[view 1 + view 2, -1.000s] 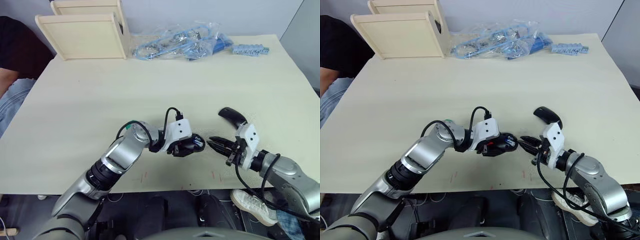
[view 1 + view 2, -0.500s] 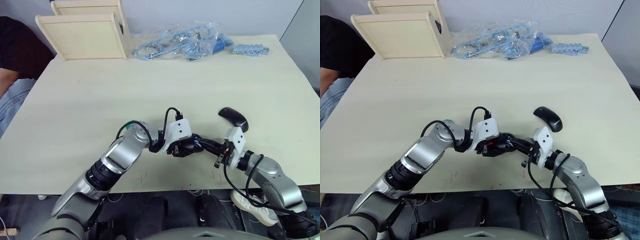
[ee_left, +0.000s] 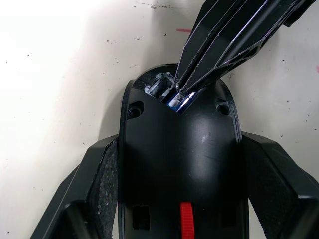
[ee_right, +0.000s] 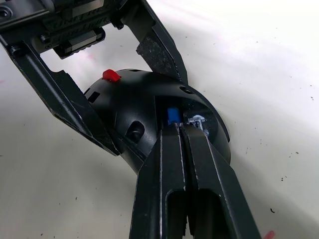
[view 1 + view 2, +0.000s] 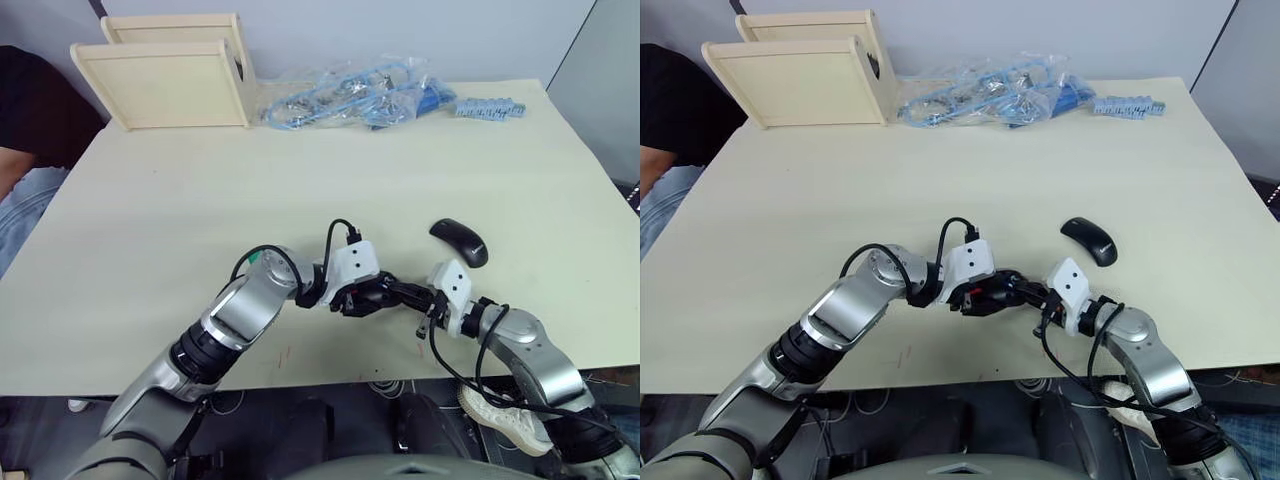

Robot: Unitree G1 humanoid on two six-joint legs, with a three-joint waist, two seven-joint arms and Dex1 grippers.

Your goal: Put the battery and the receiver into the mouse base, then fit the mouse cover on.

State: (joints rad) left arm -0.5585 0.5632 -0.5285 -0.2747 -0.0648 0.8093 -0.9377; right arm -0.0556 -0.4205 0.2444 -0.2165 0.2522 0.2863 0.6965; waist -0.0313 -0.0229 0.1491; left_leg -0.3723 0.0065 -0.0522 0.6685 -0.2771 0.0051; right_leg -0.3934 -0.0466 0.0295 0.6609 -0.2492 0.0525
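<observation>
Black mouse base [image 3: 180, 164] gripped steady by left claw [image 3: 179, 199] so closed right claw [image 4: 178, 130] seats battery [image 4: 172, 115].

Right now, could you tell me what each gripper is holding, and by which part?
The left gripper clamps the mouse base by its two long sides. The right gripper is shut, its tips at the battery in the base's compartment.

Battery [image 4: 172, 116] mostly buried in the mouse base [image 4: 149, 107] compartment, just a blue end peeking out past the right hand [image 4: 178, 128] tips. Mouse base rear cut off by the left wrist view's edge. Receiver too small to tell.
</observation>
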